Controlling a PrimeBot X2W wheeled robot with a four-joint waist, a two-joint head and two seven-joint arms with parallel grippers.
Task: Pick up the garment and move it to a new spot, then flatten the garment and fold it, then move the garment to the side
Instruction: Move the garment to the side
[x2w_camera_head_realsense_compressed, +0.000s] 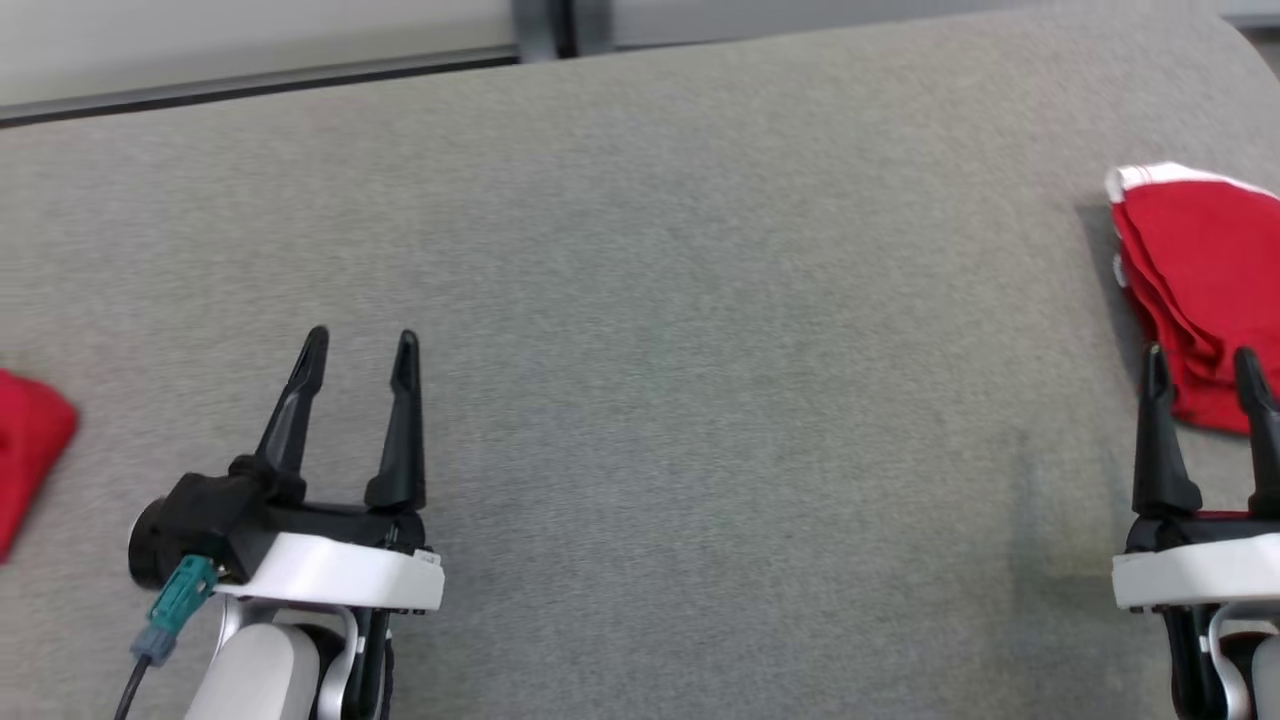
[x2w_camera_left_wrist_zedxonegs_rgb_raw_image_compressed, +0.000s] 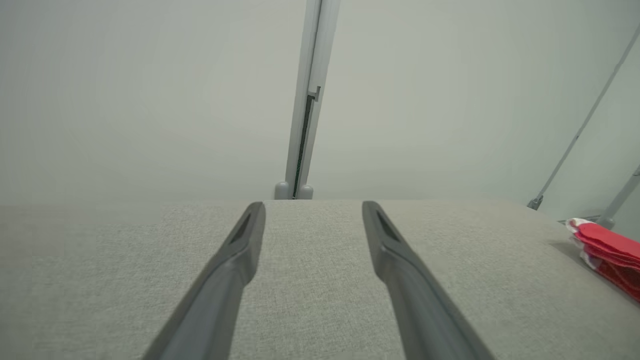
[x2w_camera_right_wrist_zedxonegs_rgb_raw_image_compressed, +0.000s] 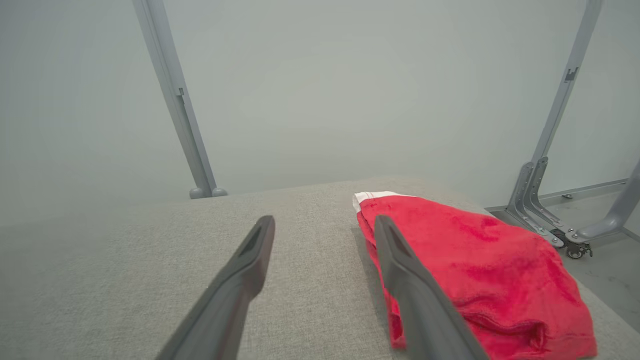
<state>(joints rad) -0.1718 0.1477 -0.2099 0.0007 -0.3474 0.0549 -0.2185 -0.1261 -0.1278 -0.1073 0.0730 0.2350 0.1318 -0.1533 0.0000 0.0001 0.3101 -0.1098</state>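
Observation:
The garment (x2w_camera_head_realsense_compressed: 1190, 280) is red with a white band and lies folded on the grey fabric surface (x2w_camera_head_realsense_compressed: 700, 350) at the far right edge. My right gripper (x2w_camera_head_realsense_compressed: 1200, 358) hovers at its near end, open and holding nothing. In the right wrist view the garment (x2w_camera_right_wrist_zedxonegs_rgb_raw_image_compressed: 475, 265) lies under and to the right of my right gripper (x2w_camera_right_wrist_zedxonegs_rgb_raw_image_compressed: 325, 222), whose right finger (x2w_camera_right_wrist_zedxonegs_rgb_raw_image_compressed: 415, 300) overlaps the cloth's left edge. My left gripper (x2w_camera_head_realsense_compressed: 360, 345) stands open over bare fabric at the lower left, far from the garment. In the left wrist view my left gripper (x2w_camera_left_wrist_zedxonegs_rgb_raw_image_compressed: 312, 207) is empty, and the garment (x2w_camera_left_wrist_zedxonegs_rgb_raw_image_compressed: 610, 255) lies at the far right.
Another piece of red cloth (x2w_camera_head_realsense_compressed: 25, 450) lies at the surface's left edge. A pale wall with a grey post (x2w_camera_left_wrist_zedxonegs_rgb_raw_image_compressed: 305, 100) stands behind the surface. Past the right edge the floor shows metal brackets and a caster (x2w_camera_right_wrist_zedxonegs_rgb_raw_image_compressed: 550, 215).

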